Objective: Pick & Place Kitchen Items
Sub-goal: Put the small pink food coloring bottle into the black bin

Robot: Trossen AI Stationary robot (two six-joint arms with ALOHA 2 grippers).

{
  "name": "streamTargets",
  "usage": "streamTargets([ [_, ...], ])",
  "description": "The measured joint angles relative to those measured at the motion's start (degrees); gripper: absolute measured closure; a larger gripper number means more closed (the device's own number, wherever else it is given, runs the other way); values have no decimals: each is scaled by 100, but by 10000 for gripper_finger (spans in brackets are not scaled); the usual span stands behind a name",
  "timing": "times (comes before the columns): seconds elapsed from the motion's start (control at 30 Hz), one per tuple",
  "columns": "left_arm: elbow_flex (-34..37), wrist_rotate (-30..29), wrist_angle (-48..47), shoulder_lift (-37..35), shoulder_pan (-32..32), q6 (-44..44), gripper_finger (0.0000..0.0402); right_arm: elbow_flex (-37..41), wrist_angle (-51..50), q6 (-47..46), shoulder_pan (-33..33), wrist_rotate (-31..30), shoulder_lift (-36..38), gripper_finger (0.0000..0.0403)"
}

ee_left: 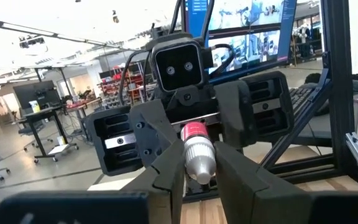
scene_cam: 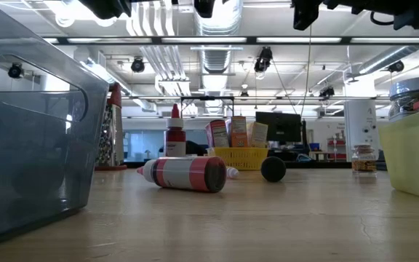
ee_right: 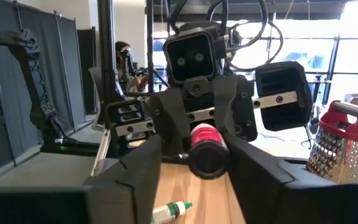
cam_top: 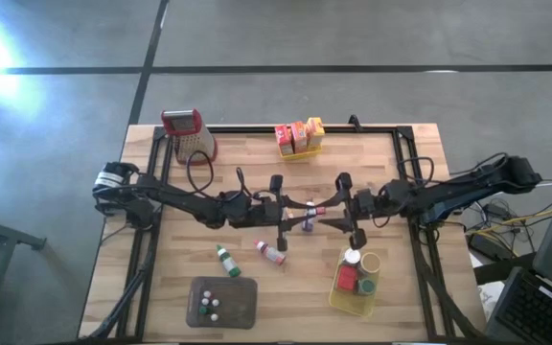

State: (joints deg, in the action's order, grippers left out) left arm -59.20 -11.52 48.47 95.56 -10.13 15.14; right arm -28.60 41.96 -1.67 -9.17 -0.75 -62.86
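Between my end effectors: bottle [cam_top: 309,214], above the table [cam_top: 257,153]
Beside my right end effector [cam_top: 338,218]: basket [cam_top: 338,296]
Near my left end effector [cam_top: 290,216]: tray [cam_top: 241,299]

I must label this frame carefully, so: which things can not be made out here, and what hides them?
- High view: bottle between left gripper and right gripper, too small; arms cover it.
- Low view: both grippers cut off by top edge.
- Grey tray: contents too small from above; its blurred wall hides them low.
- Yellow basket: cut by right edge, low view.
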Motion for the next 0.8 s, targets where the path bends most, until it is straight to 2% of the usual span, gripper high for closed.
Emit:
streamTargets([
  [0.2,-4,50,-684,-227,-9,-57,321,0,-1259,-72,2,-71,740,184],
  [0.33,-23,51,-1668,-662,-27,-569,321,10,-2319,-167,7,-111,1421,157],
  [0.53,-464,36,-4193,-1482,-142,-1369,321,11,-2989,-249,26,-136,2366,130],
  [0.8,-1672,25,-7814,-2068,-518,-2711,321,11,-3224,-754,22,-85,3259,107],
])
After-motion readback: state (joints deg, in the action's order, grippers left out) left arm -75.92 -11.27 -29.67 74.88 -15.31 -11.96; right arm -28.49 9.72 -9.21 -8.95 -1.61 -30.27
